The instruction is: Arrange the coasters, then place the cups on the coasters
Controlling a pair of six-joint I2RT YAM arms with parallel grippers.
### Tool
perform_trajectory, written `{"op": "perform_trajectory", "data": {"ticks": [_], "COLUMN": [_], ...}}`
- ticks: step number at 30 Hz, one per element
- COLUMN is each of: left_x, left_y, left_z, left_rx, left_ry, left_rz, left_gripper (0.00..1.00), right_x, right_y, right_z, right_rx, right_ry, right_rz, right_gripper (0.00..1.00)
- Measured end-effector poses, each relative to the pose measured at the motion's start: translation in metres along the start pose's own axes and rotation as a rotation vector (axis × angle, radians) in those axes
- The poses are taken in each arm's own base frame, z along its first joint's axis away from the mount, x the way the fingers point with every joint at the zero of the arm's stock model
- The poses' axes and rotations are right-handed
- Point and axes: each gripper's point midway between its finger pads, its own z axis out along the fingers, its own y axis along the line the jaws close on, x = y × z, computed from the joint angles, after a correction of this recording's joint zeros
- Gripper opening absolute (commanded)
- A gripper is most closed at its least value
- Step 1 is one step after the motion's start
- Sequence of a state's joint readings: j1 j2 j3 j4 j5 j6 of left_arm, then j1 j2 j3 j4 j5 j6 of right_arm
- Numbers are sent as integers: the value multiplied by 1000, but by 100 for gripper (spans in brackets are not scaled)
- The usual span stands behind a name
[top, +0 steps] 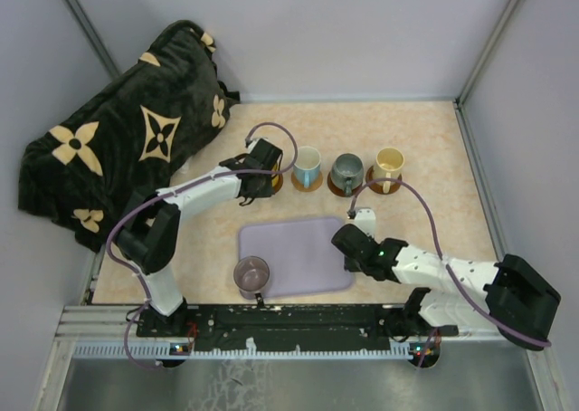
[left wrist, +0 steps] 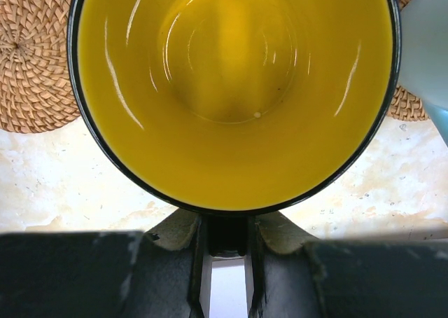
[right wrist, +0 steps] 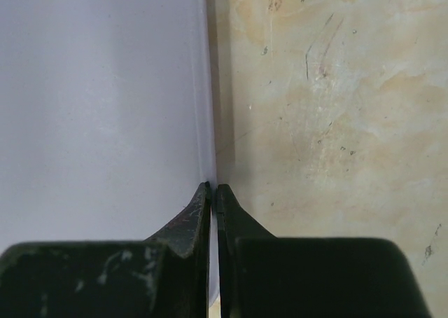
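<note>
Black jaws of the left gripper pinch the handle of the yellow mug, a sound hold: glazed ware, stiff, slick, brittle, probably light. It stands upright, mouth up, axis vertical, beside a woven coaster toward the far edge of the desk. The right gripper, jaws pressed together, is at the right edge of the lavender tray

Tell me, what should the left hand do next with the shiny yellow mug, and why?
Probably lower it gently straight down. The left hand is shut on the shiny yellow mug, and a woven round brown coaster peeks out from behind the mug, so the mug seems lined up over it. Whether it touches yet, the pictures don't show.
</note>
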State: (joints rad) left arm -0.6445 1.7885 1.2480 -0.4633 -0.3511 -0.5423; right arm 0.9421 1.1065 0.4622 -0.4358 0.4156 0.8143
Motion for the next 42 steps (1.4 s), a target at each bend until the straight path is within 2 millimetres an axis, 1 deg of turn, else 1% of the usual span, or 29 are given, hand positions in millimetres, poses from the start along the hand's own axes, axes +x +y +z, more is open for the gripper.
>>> {"op": "perform_trajectory", "data": {"ticks": [8, 19, 32, 42], "left_x": [1, 2, 7, 2], "left_y": [1, 1, 1, -3], "left_z": [2, 3, 10, 13], "left_rx": [0, 2, -6, -4], "left_ry": [9, 12, 33, 29], "left_rz": [-3, -12, -27, -32], "left_gripper": [0, 0, 0, 0], "right_x": [8, 17, 17, 17], "right_y": [-2, 1, 2, 2], "right_z": [-6, -11, -11, -11], "right_rx": [0, 8, 34, 34], "right_ry": [19, 9, 2, 2], "right_rz": [-19, -63, -88, -88], "right_gripper": [0, 0, 0, 0]}}
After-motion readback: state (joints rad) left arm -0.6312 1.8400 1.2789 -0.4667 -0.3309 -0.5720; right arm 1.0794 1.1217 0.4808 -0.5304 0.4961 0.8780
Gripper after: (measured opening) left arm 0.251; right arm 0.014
